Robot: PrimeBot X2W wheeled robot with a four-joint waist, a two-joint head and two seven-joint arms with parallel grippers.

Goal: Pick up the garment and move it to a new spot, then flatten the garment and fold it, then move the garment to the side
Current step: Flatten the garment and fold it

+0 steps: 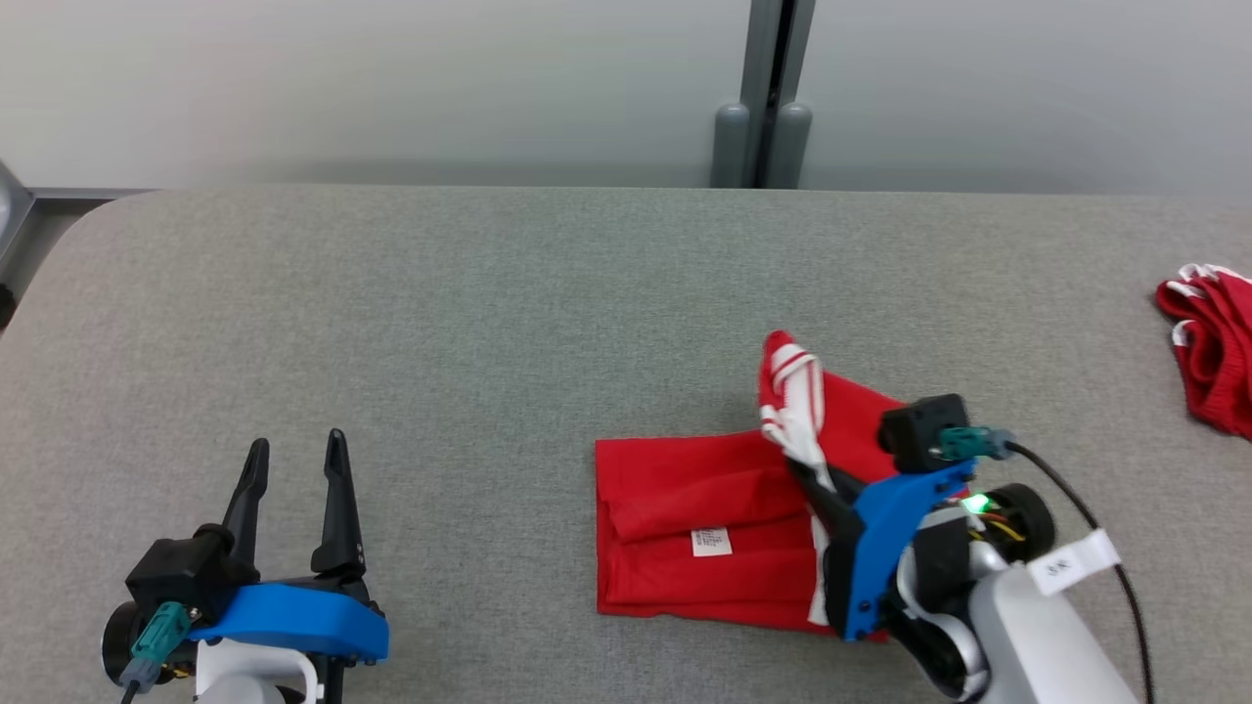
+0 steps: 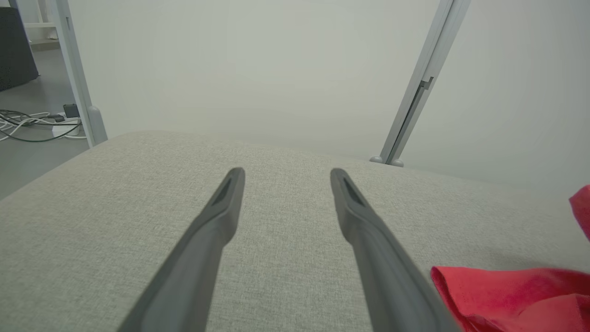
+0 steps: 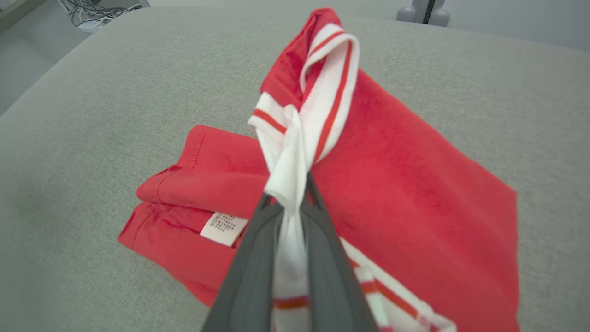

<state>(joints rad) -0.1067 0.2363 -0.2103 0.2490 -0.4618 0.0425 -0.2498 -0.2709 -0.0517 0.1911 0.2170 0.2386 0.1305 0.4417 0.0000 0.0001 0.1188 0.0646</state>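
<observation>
The red garment [image 1: 699, 508] with white, red-striped trim lies partly folded on the grey table, right of centre, a white label on top. My right gripper [image 1: 807, 476] is shut on the garment's white trim [image 3: 295, 157], holding that edge up off the rest of the cloth [image 3: 405, 184]. My left gripper [image 1: 293, 460] stands open near the front left of the table, nothing between its fingers [image 2: 216, 216]; the garment's red edge [image 2: 502, 290] lies to its right.
A second red and white garment [image 1: 1213, 342] is bunched at the table's far right edge. The grey table [image 1: 440, 323] has rounded corners; a wall and a grey post [image 1: 768, 98] stand behind it. Cables lie on the floor [image 2: 32, 124] beyond the left corner.
</observation>
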